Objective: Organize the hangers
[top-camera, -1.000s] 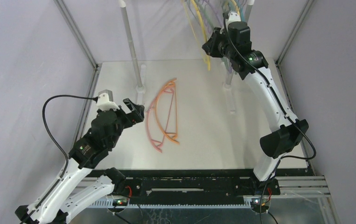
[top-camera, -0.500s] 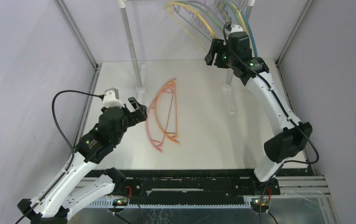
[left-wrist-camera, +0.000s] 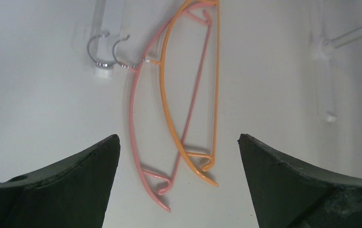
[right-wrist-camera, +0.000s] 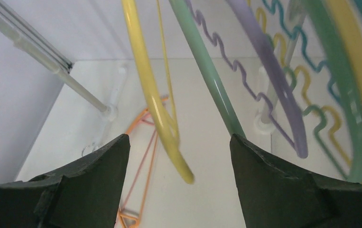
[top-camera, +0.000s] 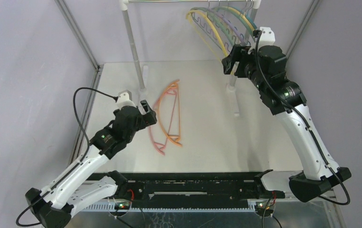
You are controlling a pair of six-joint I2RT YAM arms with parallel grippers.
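Two hangers lie overlapping on the white table: an orange hanger and a pink hanger, their metal hooks pointing left in the left wrist view. My left gripper hovers just left of them, open and empty. Several hangers hang on the rail: yellow, green, lilac and teal. My right gripper stands open just below them; the yellow hanger's tip shows between the jaws, untouched.
The rail frame's left post and right post stand on white feet at the back of the table. Metal cage bars and lilac walls close in both sides.
My right gripper has opened, letting go of the yellow hanger, and drawn back to the right; the hung hangers swing. My left arm has moved down, just left of the two hangers on the table.
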